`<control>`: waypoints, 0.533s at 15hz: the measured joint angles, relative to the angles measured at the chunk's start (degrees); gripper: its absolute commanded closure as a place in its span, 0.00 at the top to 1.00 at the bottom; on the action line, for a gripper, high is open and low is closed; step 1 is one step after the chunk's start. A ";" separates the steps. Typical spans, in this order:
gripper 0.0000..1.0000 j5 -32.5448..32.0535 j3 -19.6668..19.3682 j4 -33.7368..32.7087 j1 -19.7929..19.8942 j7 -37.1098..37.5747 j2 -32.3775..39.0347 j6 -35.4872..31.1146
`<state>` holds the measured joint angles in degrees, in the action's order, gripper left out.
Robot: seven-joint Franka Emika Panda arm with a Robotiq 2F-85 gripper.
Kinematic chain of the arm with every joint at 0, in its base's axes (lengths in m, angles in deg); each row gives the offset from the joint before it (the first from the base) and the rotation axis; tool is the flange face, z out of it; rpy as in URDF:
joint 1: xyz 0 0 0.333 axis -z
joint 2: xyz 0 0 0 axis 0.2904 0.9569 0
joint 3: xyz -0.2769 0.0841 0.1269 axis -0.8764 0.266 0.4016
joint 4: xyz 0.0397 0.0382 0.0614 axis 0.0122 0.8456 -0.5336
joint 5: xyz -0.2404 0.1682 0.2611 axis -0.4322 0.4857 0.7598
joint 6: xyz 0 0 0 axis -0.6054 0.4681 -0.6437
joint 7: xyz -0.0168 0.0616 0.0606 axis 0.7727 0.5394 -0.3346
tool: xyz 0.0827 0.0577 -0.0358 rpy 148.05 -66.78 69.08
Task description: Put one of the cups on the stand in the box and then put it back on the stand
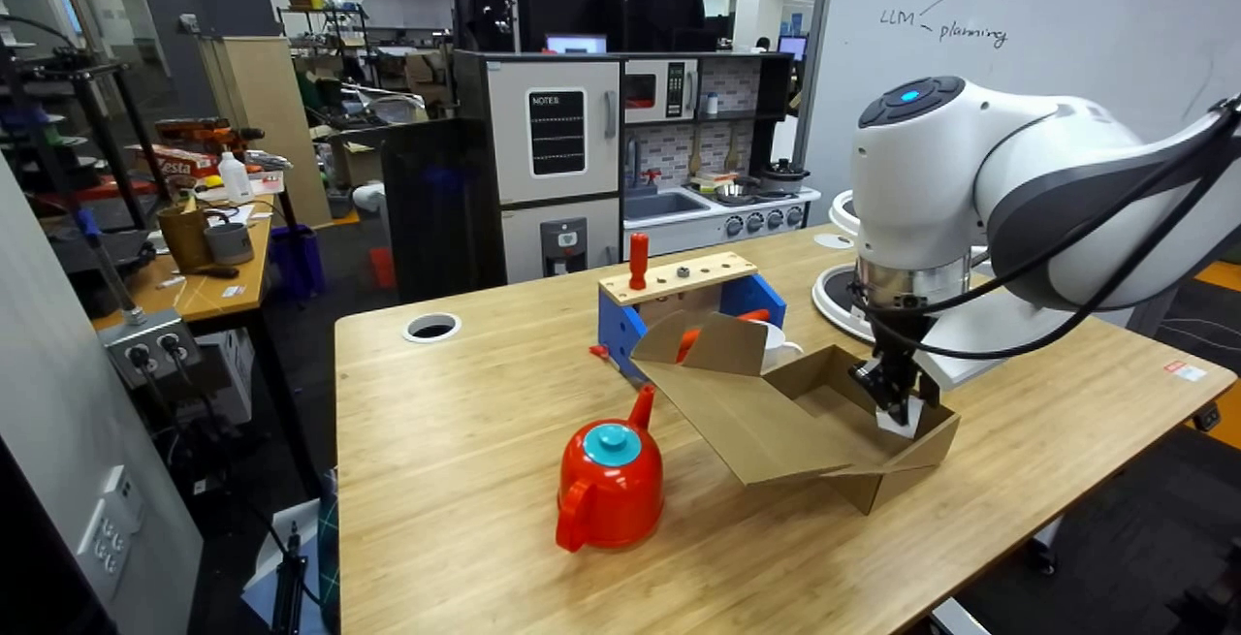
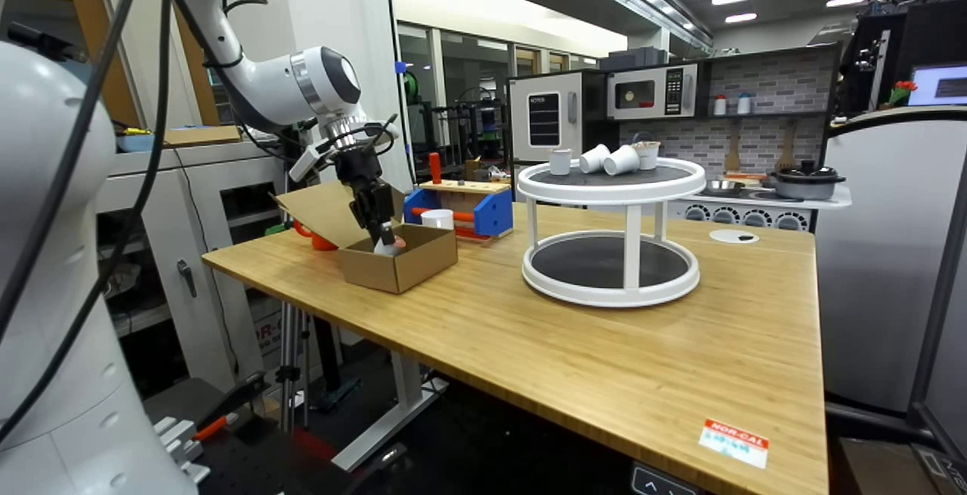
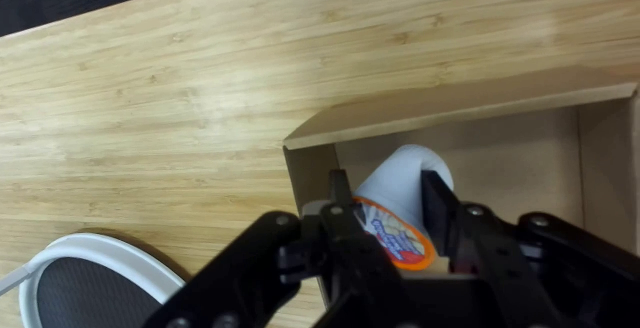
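Observation:
A small white cup [image 3: 400, 180] with an orange-rimmed printed lid lies tilted inside the brown cardboard box [image 2: 412, 268]. My gripper [image 3: 385, 179] reaches down into that box and is shut on the cup; its right finger [image 3: 436, 203] presses a dent into the cup's side. The left finger covers part of the lid. In an exterior view the cup [image 1: 900, 419] shows white below my gripper [image 1: 902, 396]. The white two-hooped stand [image 2: 616, 194] carries several white cups [image 2: 621, 161] on its dark upper level. Behind the arm, much of the stand [image 1: 836, 310] is hidden.
An open box flap [image 1: 742, 412] spreads toward a red teapot [image 1: 611, 485] with a turquoise lid. Behind the box stand a blue-and-wood toy rack [image 1: 679, 281] and a white mug [image 2: 438, 218]. The table edge [image 3: 125, 5] runs close beside the box.

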<state>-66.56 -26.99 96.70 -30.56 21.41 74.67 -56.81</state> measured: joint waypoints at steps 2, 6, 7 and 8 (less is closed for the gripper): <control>0.45 0.79 0.00 -0.08 0.00 -0.13 0.00 0.01; 0.65 0.79 0.00 -0.23 0.00 -0.13 0.00 0.01; 0.65 0.80 0.00 -0.23 0.00 -0.13 0.00 0.01; 0.65 0.80 0.00 -0.23 0.00 -0.13 0.00 0.02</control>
<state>-65.77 -26.99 96.48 -30.56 21.29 74.67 -56.80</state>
